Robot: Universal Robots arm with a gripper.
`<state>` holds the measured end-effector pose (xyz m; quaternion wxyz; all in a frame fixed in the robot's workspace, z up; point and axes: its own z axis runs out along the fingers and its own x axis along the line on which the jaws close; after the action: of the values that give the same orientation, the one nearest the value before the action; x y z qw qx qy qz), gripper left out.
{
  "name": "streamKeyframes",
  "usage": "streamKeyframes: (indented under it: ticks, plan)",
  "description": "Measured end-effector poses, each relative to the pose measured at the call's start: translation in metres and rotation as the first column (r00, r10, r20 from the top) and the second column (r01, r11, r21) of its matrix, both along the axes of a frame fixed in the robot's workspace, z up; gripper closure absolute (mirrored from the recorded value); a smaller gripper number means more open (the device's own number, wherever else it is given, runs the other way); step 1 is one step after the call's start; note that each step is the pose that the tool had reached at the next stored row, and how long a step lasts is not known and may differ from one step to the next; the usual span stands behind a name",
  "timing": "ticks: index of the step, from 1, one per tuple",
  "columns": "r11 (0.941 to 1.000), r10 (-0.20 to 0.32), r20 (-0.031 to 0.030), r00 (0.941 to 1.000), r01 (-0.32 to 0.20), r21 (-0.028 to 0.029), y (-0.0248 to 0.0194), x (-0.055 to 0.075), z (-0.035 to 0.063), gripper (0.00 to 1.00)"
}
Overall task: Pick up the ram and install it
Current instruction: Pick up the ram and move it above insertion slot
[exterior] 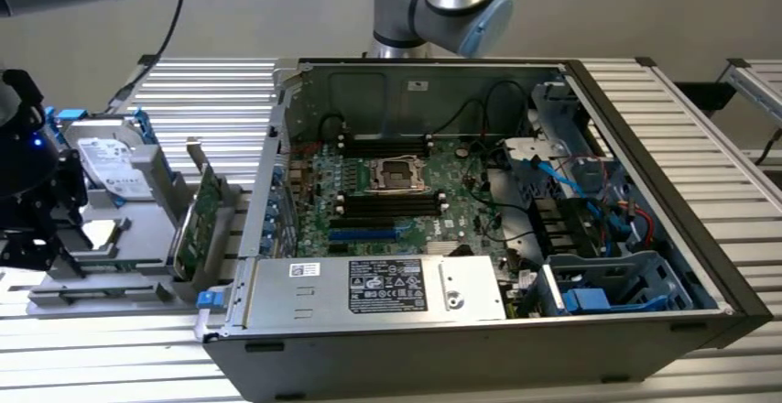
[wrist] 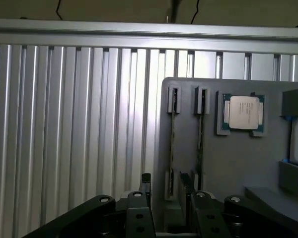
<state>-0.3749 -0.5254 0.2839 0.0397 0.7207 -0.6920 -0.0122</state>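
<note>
jaws spread, still well above the ram (wrist: 172, 144), which stands on edge in the grey holder (wrist: 223, 168). the stick is not yet in the gap between them. second stick (wrist: 200, 144) stands parallel, just to one side; cpu (wrist: 244, 113) lies further out on that same side. holder rests on the slatted desk (wrist: 64, 124). open pc case (exterior: 428, 366) is well apart from the jaws.

judgement: grasp not yet made. risks:
- closing off-centre would shove the thin board sideways and bind it in its end slots.
- the jaw side going into the narrow gap could nudge the neighbour.
- a shallow pinch could let the stick tilt on lifting.
</note>
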Motion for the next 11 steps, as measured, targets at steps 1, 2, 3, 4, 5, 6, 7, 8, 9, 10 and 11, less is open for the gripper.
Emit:
streamKeyframes:
  ticks: [1,2,3,4,5,6,7,8,9,10,11]
  plan:
    - [1.0000,0.003,0.0002,1.0000,-0.003,0.0002,-0.0003,0.000,-0.0019,0.64]
    - [1.0000,0.006,0.0002,1.0000,-0.006,0.0002,-0.0006,-0.001,-0.0037,0.64]
    - [1.0000,0.009,0.0001,1.0000,-0.009,0.0001,-0.0008,-0.001,-0.0055,0.64]
    - [0.9999,0.012,0.0001,0.9999,-0.012,0.0001,-0.0010,-0.001,-0.0073,0.64]
    - [0.9999,0.013,0.0000,0.9999,-0.013,0.0001,-0.0011,-0.002,-0.0092,0.64]
    - [0.9999,0.015,0.0001,0.9999,-0.015,0.0002,-0.0011,-0.002,-0.0110,0.64]
    - [0.9999,0.017,0.0001,0.9999,-0.017,0.0004,-0.0012,-0.002,-0.0128,0.64]
    - [0.9998,0.018,0.0002,0.9998,-0.018,0.0008,-0.0012,-0.002,-0.0147,0.64]
    - [0.9998,0.020,0.0003,0.9998,-0.020,0.0011,-0.0012,-0.002,-0.0165,0.64]
    - [0.9998,0.021,0.0002,0.9998,-0.021,0.0013,-0.0012,-0.002,-0.0183,0.64]
    - [0.9997,0.023,0.0002,0.9997,-0.023,0.0016,-0.0012,-0.002,-0.0201,0.64]
